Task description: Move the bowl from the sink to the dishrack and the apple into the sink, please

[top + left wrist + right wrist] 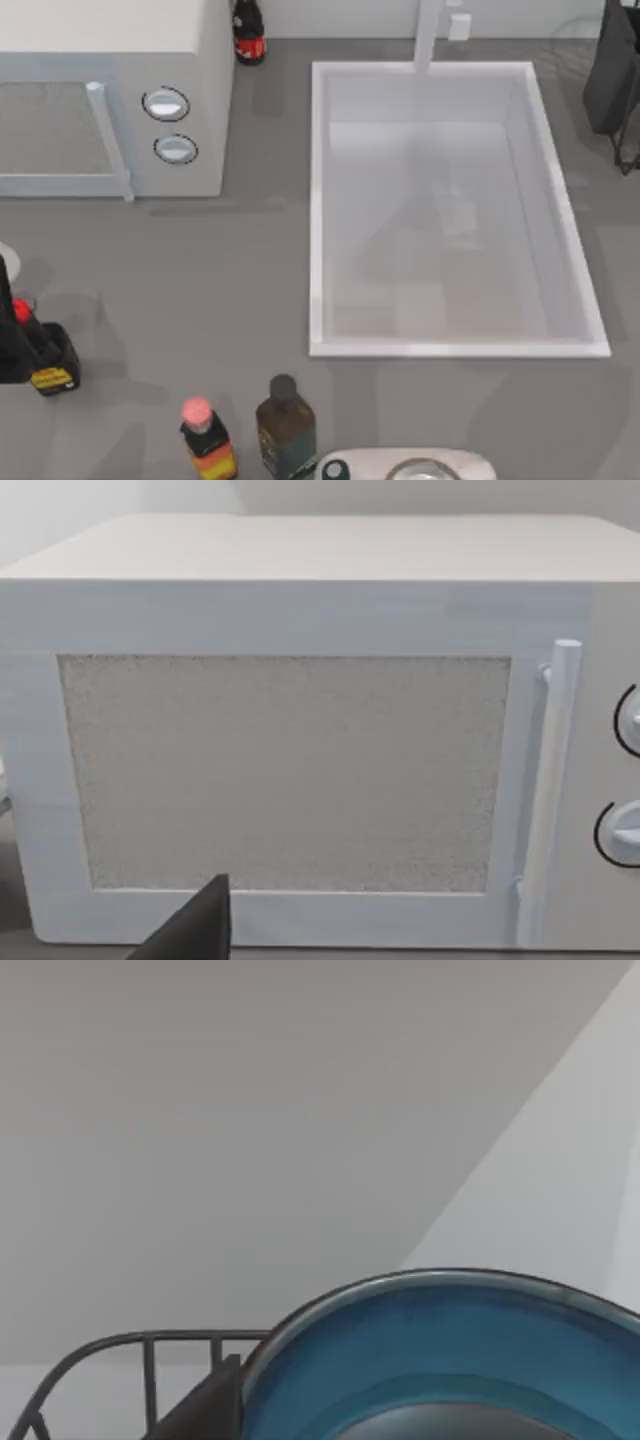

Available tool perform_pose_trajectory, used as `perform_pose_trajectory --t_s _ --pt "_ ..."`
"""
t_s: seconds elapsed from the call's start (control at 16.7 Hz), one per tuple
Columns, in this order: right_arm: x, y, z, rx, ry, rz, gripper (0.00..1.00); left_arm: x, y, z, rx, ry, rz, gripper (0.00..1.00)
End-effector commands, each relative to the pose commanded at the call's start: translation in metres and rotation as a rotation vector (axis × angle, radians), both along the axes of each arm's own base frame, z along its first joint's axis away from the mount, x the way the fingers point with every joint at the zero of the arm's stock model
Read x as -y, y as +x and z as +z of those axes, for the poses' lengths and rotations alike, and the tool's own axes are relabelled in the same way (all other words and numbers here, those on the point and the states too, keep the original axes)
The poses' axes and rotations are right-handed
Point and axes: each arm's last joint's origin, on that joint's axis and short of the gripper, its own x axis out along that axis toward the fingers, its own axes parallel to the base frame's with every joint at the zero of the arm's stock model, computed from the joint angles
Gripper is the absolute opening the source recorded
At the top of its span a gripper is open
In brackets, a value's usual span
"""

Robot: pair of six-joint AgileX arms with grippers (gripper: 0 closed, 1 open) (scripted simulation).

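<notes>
Dishrack sits at top-right corner of the top view, past the sink's [320, 200] right rim. In the R wrist view the bowl [450, 1360] is right up close: glossy blue inside, thin dark rim, tilted toward the camera. A dark part of the right gripper [205, 1405] lies against the outside of the bowl's rim. Can't tell whether that gripper is clamped on the bowl or loose. Dark wire bars of the dishrack [120, 1355] curve just beside and behind the bowl, w/ plain grey wall beyond.

Sink basin is white, w/ faucet post [428, 35] at its far rim.

L arm [8, 335] is at the far left edge of the table, near a black bottle w/ yellow label [52, 365]. A small red bit touches the arm; can't tell what it is. L wrist view faces the microwave [300, 770] door and handle; a dark tip of the left gripper [195, 930] pokes in, grip state can't be told.

Other stuff: dark bottle [248, 32] beside the microwave, pink-capped bottle [205, 440] and dark green bottle [285, 430] at the near edge.
</notes>
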Motion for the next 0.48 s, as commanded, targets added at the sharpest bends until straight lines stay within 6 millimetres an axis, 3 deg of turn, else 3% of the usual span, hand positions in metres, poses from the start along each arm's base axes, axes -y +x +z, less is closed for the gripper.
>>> perform_pose_trajectory --t_s 0.18,0.48 --pt "-0.004 -0.01 0.009 0.004 -0.006 -0.019 1.0 0.0 0.0 0.0 0.0 0.0 0.0 1.0" --pt "-0.039 -0.059 0.035 -0.013 0.007 0.009 1.0 0.0 0.0 0.0 0.0 0.0 0.0 1.0"
